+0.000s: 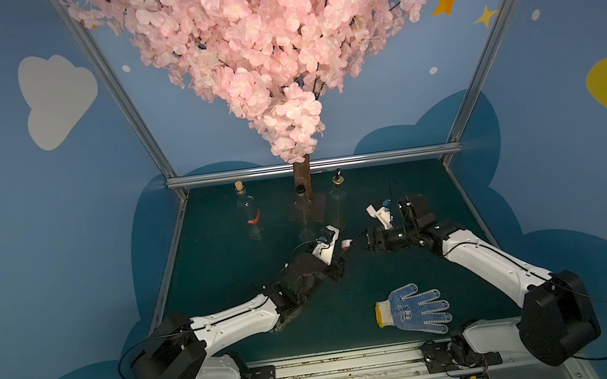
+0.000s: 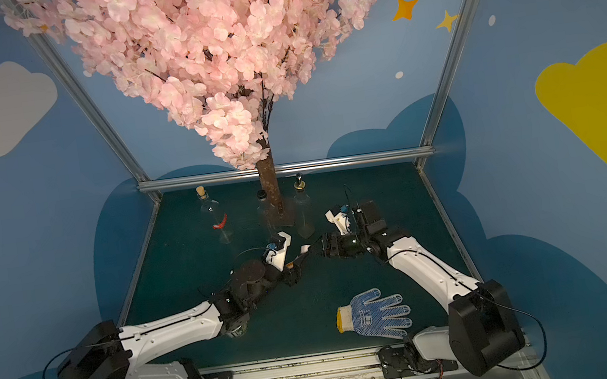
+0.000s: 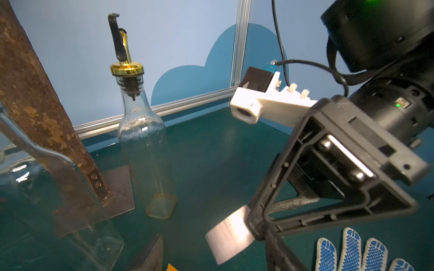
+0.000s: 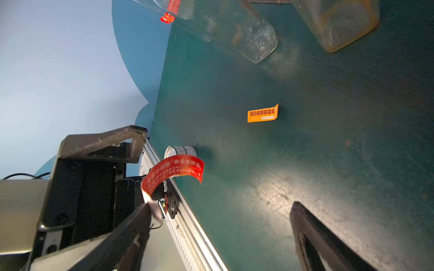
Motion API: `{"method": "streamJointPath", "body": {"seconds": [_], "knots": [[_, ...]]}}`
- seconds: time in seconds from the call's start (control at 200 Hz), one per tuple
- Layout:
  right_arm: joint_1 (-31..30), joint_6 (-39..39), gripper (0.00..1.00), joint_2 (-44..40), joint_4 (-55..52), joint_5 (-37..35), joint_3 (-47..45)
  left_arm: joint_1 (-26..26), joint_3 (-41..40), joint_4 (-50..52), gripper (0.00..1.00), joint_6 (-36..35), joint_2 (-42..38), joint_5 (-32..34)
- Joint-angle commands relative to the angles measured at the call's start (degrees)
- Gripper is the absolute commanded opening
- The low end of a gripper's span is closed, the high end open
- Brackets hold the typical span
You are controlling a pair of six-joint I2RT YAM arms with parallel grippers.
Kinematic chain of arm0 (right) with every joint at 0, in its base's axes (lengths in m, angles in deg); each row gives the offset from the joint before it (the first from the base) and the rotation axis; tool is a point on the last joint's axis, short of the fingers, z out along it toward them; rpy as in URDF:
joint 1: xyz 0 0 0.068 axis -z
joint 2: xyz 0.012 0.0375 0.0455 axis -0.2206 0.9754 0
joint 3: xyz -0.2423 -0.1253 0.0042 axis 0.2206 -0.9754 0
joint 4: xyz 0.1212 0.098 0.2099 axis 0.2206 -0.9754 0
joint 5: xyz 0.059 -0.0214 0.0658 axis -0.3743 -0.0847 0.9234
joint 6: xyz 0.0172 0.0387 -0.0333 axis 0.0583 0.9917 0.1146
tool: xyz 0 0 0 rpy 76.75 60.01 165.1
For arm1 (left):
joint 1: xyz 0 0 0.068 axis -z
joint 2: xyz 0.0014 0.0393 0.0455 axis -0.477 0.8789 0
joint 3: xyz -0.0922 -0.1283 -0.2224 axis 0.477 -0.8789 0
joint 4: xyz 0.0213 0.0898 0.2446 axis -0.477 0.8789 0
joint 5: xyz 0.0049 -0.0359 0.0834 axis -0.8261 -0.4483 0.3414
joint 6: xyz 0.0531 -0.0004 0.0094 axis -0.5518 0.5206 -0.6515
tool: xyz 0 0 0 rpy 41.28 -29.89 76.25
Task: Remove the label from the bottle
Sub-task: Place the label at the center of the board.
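A clear corked bottle (image 1: 251, 215) stands at the back left of the table, and a red scrap of label (image 4: 168, 17) clings to it. A curled red label strip (image 4: 173, 173), white on its back (image 3: 231, 237), hangs free of the bottle with one end stuck to a fingertip (image 4: 150, 208) of my right gripper (image 4: 223, 206). That gripper (image 1: 357, 245) stands wide open at mid-table with nothing between its fingers. My left gripper (image 1: 341, 263) faces it, tip to tip. Its fingers (image 3: 152, 255) are apart and hold nothing.
Two more glass bottles stand at the back: a black-capped one (image 1: 302, 208) and one with a gold pourer (image 3: 145, 150), either side of the rusty tree trunk (image 1: 302, 176). An orange label (image 4: 263, 113) lies flat on the green table. A blue-dotted glove (image 1: 413, 309) lies front right.
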Motion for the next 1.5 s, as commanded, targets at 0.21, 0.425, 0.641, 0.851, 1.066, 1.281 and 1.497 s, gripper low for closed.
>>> {"method": "streamJointPath", "body": {"seconds": [0.21,0.425,0.641,0.851,1.066,1.281,1.497], "knots": [[-0.6,-2.5,0.92,0.2,-1.4,1.8,0.7,-3.3,0.1,1.8,0.67,6.7,-1.2,0.0],[-0.7,-2.7,0.92,0.7,-1.4,2.0,0.8,-3.6,0.5,1.4,0.68,7.2,-1.7,-2.2],[-0.7,-2.9,0.92,1.3,-1.4,1.7,1.0,-4.0,-1.6,0.0,0.68,9.1,-4.0,-0.7],[-0.7,-2.8,0.92,1.5,-0.5,2.0,1.0,-4.8,-0.1,0.8,0.68,10.6,-2.3,-5.7],[-0.7,-2.4,0.92,1.2,0.2,1.6,1.2,-4.7,2.0,-0.7,0.69,13.2,3.8,-8.8],[-0.3,-2.4,0.92,1.0,0.8,0.9,1.5,-4.8,5.3,-0.3,0.69,14.3,10.0,-7.1],[0.5,-2.6,0.92,1.2,1.0,-0.4,1.2,-5.1,3.7,0.8,0.68,14.2,7.4,-3.0]]}}
